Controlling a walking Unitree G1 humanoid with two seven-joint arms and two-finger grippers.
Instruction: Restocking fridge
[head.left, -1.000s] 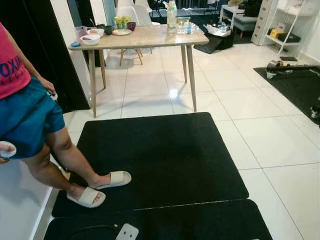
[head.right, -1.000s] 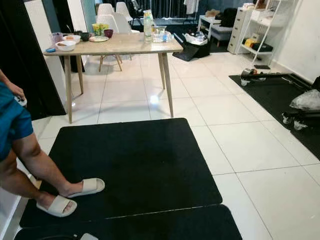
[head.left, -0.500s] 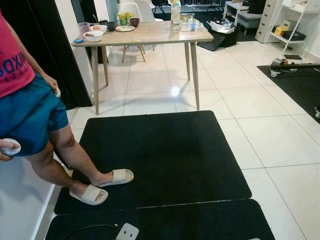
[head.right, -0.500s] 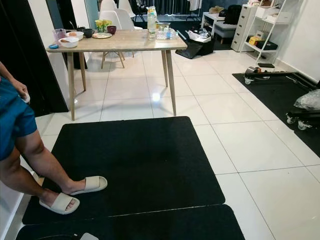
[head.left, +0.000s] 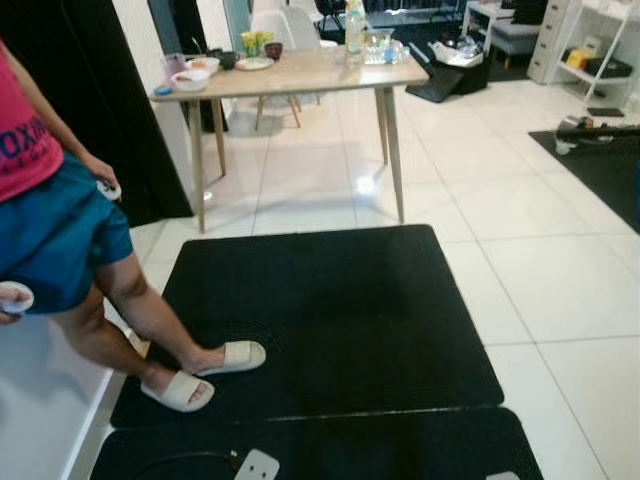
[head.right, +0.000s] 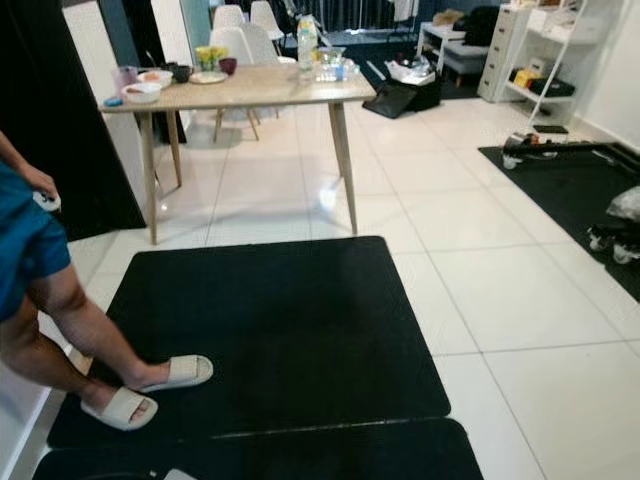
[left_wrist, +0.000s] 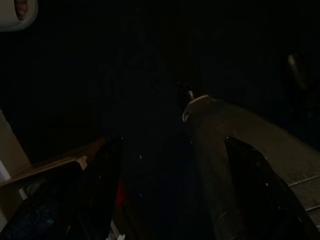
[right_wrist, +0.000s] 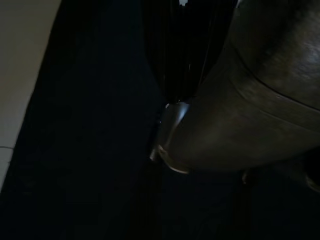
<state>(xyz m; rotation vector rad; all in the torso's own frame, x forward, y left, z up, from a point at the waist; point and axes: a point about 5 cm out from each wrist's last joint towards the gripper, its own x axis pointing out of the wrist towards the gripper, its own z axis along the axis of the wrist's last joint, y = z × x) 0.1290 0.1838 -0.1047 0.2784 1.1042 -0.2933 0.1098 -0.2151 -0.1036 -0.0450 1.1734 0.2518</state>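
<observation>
A wooden table stands across the tiled floor, carrying a clear bottle, a glass container, bowls and cups. In the dark left wrist view my left gripper hangs low over a black mat, its two black fingers spread apart with nothing held. The right wrist view is very dark and shows a grey rounded part of my own body above a black mat.
A person in a pink top, blue shorts and beige slippers stands on my left, a small white object in one hand. Black mats cover the floor ahead. A tall black panel rises at the left. White shelving stands far right.
The whole picture has shifted a little, so the camera has moved. The person keeps almost the same stance on the mat's left edge.
</observation>
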